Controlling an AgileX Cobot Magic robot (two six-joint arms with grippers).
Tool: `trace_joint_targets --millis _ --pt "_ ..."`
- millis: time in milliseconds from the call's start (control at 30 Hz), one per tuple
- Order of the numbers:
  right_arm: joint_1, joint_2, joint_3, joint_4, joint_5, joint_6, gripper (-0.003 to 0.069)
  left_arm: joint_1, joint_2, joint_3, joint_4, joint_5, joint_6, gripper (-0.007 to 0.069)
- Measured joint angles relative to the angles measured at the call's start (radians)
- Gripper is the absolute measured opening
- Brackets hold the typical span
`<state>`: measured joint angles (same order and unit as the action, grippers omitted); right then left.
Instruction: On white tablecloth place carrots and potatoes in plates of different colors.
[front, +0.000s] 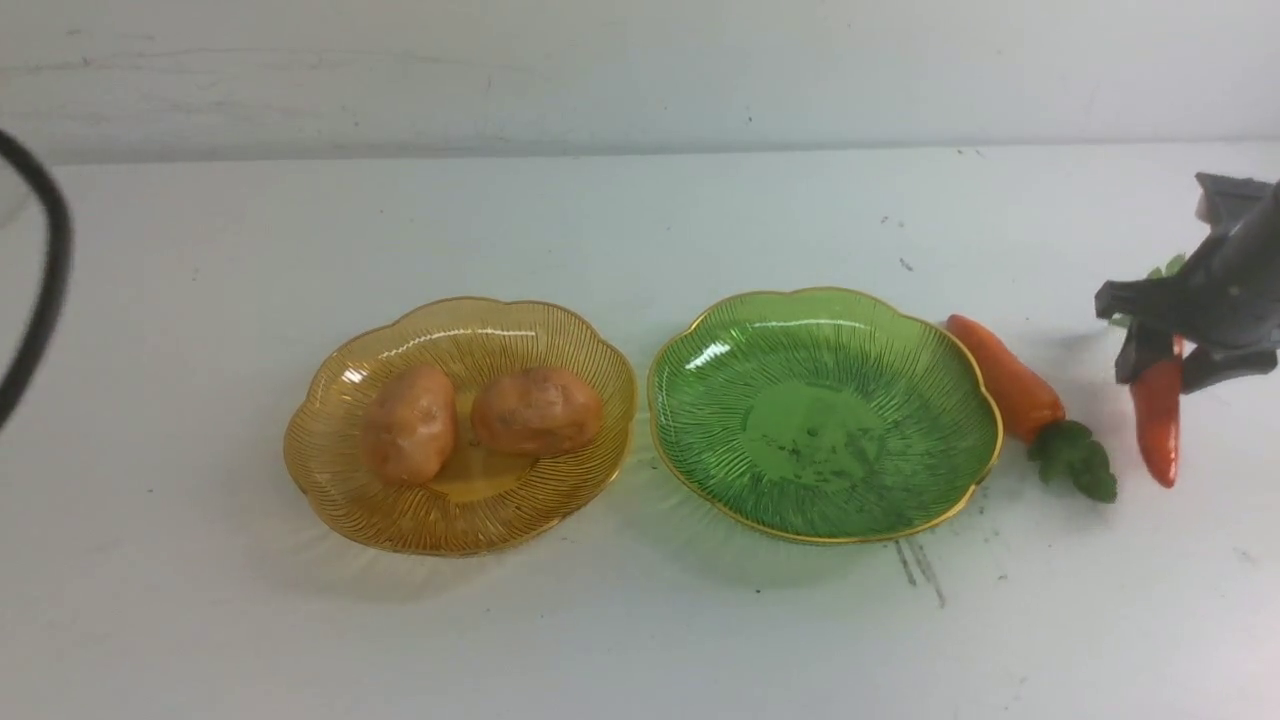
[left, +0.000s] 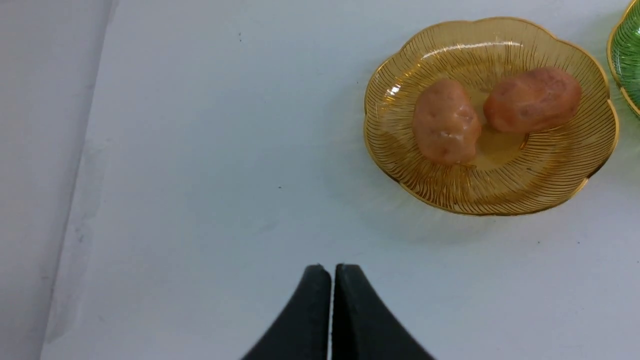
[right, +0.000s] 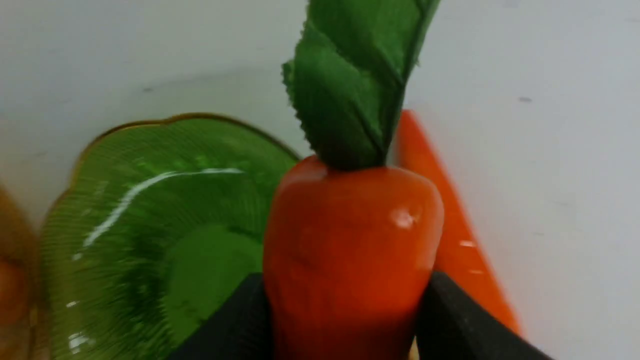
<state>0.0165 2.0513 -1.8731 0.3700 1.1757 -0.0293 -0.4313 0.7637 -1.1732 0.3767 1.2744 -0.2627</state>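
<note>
Two potatoes (front: 410, 424) (front: 537, 410) lie side by side in the amber-yellow plate (front: 330, 470) on the white tablecloth (front: 200, 600). To its right stands the green plate (front: 720, 480), with nothing in it. One carrot (front: 1005, 385) lies on the cloth against that plate's right rim, leaves toward me. My right gripper (front: 1160, 365) is shut on the other carrot (front: 1157, 420), which hangs tip-down above the cloth at the far right; in the right wrist view the fingers (right: 450, 320) clamp its thick end (right: 350, 240). My left gripper (left: 332, 272) is shut and holds nothing.
A black cable (front: 45, 290) curves along the left edge of the front view. The cloth meets a white wall (front: 640, 70) at the back. Grey scuff marks (front: 920, 565) lie in front of the green plate.
</note>
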Motion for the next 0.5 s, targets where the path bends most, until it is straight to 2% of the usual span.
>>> trace_joint_targets --millis 100,233,367,500 --pt "0.095 0.004 -0.016 0.044 -0.001 -0.052 0.0344 0.0 0.0 0.011 0.0 0.0 -0.002 -0.0003" --pt "0.212 0.033 -0.017 0.02 -0.034 -0.094 0.0344 0.0 0.0 0.03 0.001 0.0 -0.009 -0.0003" --pt "0.286 0.079 -0.017 -0.032 -0.068 -0.092 0.0344 0.0 0.0 0.056 0.003 0.0 -0.009 -0.0003" --pt "0.309 0.119 -0.017 -0.069 -0.082 -0.066 0.035 0.0 0.0 0.074 0.005 0.0 -0.009 -0.0003"
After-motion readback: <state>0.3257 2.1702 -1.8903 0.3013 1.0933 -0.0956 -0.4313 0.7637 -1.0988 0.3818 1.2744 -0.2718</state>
